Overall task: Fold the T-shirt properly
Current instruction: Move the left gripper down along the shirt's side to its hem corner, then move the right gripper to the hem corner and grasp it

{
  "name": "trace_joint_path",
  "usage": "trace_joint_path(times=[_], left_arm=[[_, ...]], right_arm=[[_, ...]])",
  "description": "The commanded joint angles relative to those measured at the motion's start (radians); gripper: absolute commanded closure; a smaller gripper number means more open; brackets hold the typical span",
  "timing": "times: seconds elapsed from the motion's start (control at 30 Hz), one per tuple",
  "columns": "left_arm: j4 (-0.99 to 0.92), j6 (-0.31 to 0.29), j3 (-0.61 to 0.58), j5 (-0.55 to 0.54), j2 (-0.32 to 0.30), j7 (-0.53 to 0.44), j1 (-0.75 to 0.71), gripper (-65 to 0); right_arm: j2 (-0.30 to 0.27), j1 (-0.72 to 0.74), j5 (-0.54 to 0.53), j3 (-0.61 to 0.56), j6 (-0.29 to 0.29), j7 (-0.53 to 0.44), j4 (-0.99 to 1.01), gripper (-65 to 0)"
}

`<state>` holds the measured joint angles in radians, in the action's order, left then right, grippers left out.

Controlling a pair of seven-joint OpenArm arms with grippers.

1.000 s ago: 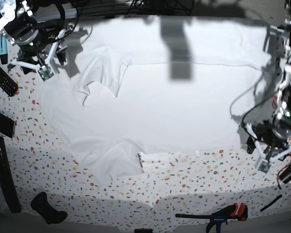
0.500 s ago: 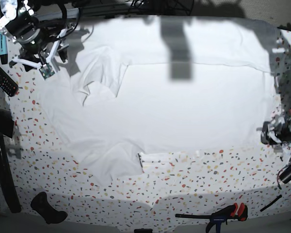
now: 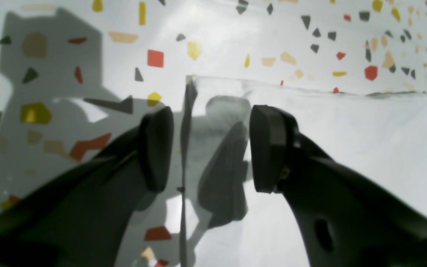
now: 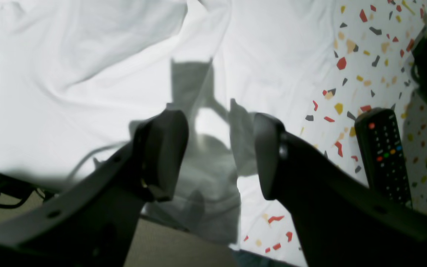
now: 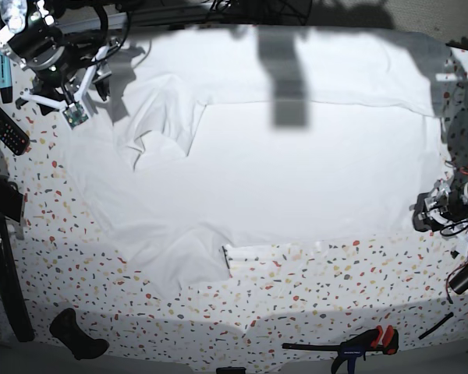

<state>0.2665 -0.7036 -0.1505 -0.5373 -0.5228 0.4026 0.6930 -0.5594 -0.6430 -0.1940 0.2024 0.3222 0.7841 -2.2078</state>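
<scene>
The white T-shirt (image 5: pixel 296 171) lies spread over most of the speckled table, with a rumpled sleeve (image 5: pixel 160 117) at the far left and another (image 5: pixel 171 253) at the near left. My left gripper (image 5: pixel 438 210) is open at the shirt's right near corner. In the left wrist view the gripper (image 3: pixel 211 148) straddles that corner's edge, one finger (image 3: pixel 156 148) over bare table, the other over the shirt (image 3: pixel 347 141). My right gripper (image 5: pixel 66 97) is open and empty above the shirt's far left part. In the right wrist view it (image 4: pixel 217 152) hovers over the shirt (image 4: pixel 87 74).
A black remote (image 5: pixel 4 125) (image 4: pixel 384 148) lies left of the right gripper, with a blue marker (image 5: pixel 4 78) behind it. Black tools (image 5: pixel 4 273) (image 5: pixel 78 335) lie along the left edge. A red-handled clamp (image 5: pixel 363 343) lies at the front edge and cables (image 5: pixel 464 273) at the right.
My left gripper has moved down from the near right table edge to the shirt's right near corner. The right gripper has shifted only slightly. The shirt has not moved.
</scene>
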Motion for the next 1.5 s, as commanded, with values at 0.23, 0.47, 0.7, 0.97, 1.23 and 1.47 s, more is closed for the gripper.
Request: trace_joint_path(times=[0.23,0.47,0.7,0.97,1.23,1.47], left_arm=[[0.012,0.005,0.001,0.008,0.016,0.019,0.019,-32.2],[0.012,0.005,0.001,0.009,0.027,0.044,0.019,-32.2],[0.012,0.005,0.001,0.009,0.026,0.049,0.019,-29.7],[0.012,0.005,0.001,0.009,0.025,-0.008,0.019,0.0],[0.012,0.005,0.001,0.008,0.015,-0.016,0.020,0.0],[0.012,0.005,0.001,0.008,0.012,-0.032,0.022,0.0]], right_arm=[[-0.011,0.000,-0.001,0.007,-0.006,-0.021,-0.018,-31.8],[-0.011,0.000,-0.001,0.007,-0.006,-0.021,-0.018,-31.8],[-0.011,0.000,-0.001,0.007,-0.006,-0.021,-0.018,-31.8],[-0.011,0.002,0.000,0.007,-0.003,-0.032,-0.018,-31.6],[0.070,0.249,-0.001,0.007,0.001,-0.043,0.037,-28.7],[0.220,0.547,0.008,0.007,0.003,-0.043,0.220,-26.9]])
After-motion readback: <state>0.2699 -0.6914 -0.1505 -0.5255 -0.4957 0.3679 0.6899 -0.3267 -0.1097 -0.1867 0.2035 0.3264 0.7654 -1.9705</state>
